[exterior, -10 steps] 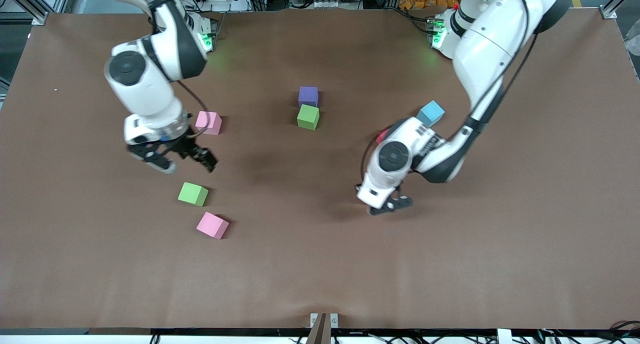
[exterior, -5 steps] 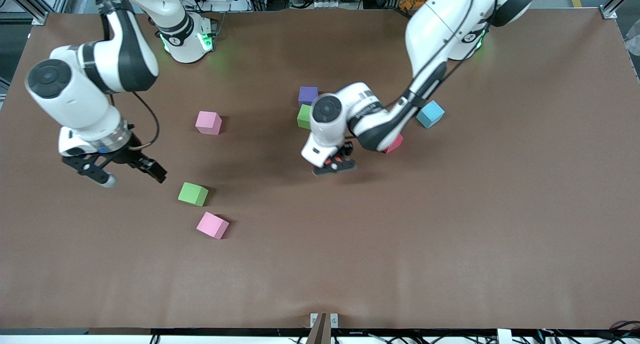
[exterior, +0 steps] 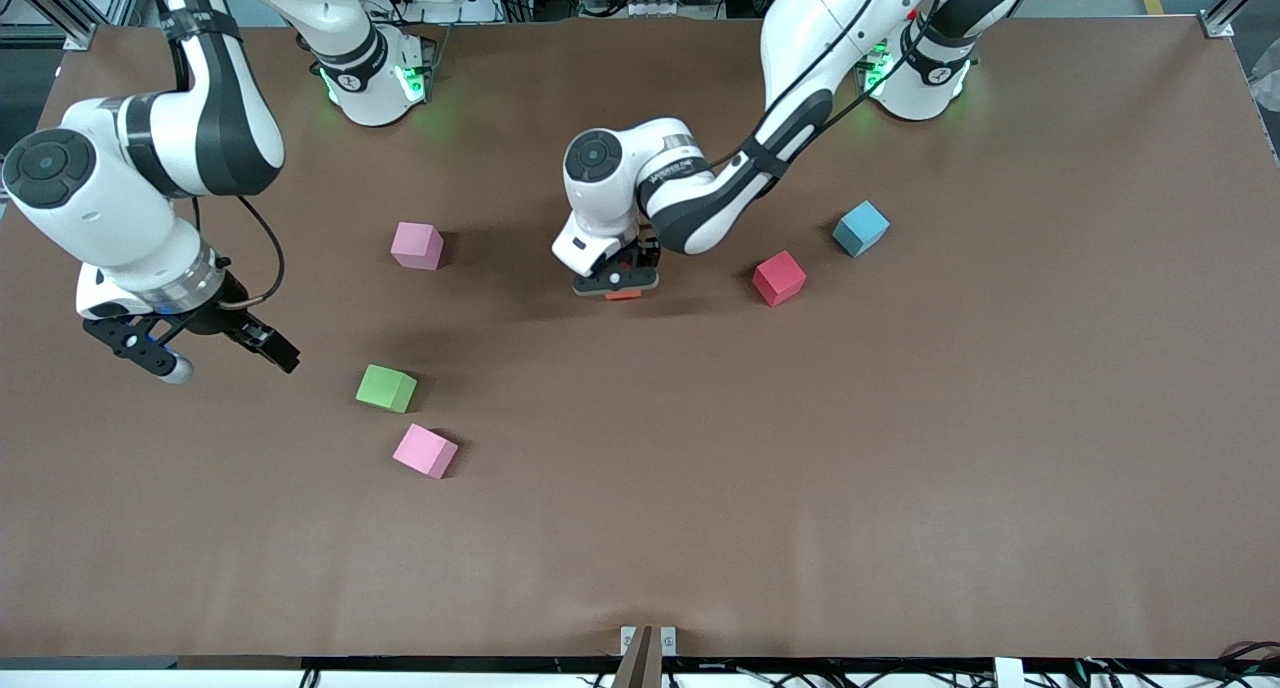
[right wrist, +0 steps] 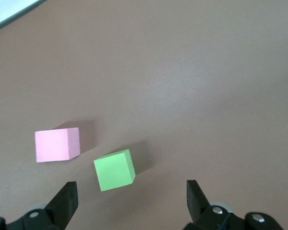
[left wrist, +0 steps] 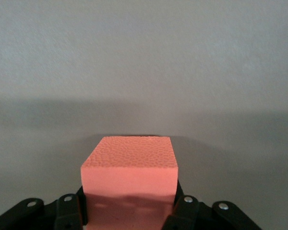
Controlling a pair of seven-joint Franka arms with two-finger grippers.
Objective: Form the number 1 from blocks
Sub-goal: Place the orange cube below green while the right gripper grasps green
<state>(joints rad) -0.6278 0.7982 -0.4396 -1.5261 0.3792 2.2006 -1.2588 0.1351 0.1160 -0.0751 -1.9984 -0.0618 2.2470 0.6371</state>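
Front view, left gripper [exterior: 616, 286]: clamped on the orange block [exterior: 623, 294], low over the middle of the table [exterior: 900, 468], between the upper pink cube [exterior: 417, 245] and the red block [exterior: 779, 277].
Left wrist view, orange block [left wrist: 129, 184]: pinched between the two fingers [left wrist: 69, 215], its pebbled top face level, bare tabletop around it.
Purple block and second green block: not visible; the left arm's wrist covers the spot just above its gripper.
Front view, right gripper [exterior: 190, 353]: fingers spread wide, holding nothing, waiting over the right arm's end of the table.
Right wrist view, right gripper [right wrist: 131, 199]: looks down on the green block [right wrist: 114, 169] and a pink cube [right wrist: 57, 144], the two near but not touching.
Green block [exterior: 386, 388]: on the table, nearer to the front camera than the upper pink cube.
Lower pink cube [exterior: 425, 450]: just beside the green block, nearer still to the camera.
Red block: flat on the table, toward the left arm's end from the held orange block, apart from it.
Light blue cube [exterior: 861, 228]: near the red block, farther from the camera.
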